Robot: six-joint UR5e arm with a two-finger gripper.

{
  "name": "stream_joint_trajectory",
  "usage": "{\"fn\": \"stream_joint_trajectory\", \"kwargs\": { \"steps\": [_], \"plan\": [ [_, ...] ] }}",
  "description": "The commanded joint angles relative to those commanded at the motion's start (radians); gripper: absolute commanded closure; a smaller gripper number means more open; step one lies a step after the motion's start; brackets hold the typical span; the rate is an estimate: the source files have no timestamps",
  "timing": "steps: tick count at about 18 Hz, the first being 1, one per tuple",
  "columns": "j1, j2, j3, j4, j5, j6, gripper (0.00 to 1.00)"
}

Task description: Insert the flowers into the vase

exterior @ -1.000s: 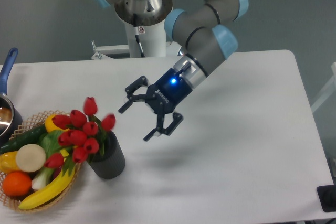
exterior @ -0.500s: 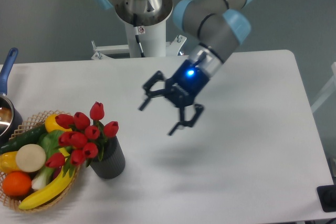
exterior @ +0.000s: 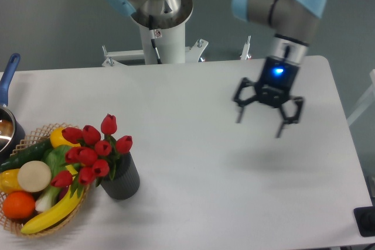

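The claw (exterior: 269,123), jaws apart and empty, is swinging away toward 3 o'clock; red flowers (exterior: 94,150) are standing, leaning left, in the dark ribbed vase (exterior: 122,180).

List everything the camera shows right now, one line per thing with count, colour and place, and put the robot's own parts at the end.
Bunch of red tulips with green stems: one bunch, red and green, standing in the vase, near left.
Short dark ribbed cylinder vase: one, grey-black, on the table beside the basket.
Round wicker basket: one, tan, near left corner.
Banana: one, yellow, in the basket.
Orange: one, orange, in the basket.
Green vegetables: a few, in the basket.
Metal pot with blue handle: one, left edge, partly cut off.
White table: one, fills the view.
Black object: one, near right corner, unidentifiable.
Robot arm: one, grey with light blue joints, above the right side.
Two-finger gripper: one, black, open, empty, hanging above the right side.
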Motion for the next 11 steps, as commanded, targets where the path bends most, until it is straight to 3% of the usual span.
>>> {"fn": "stream_joint_trajectory", "kwargs": {
  "steps": [4,8,11],
  "plan": [
    [-0.003,-0.019,0.000,-0.011,0.246,0.012,0.00],
    [-0.011,-0.017,-0.007,-0.012,0.266,0.180,0.00],
    [-0.014,-0.011,-0.024,-0.015,0.298,0.224,0.00]
  ]
}}
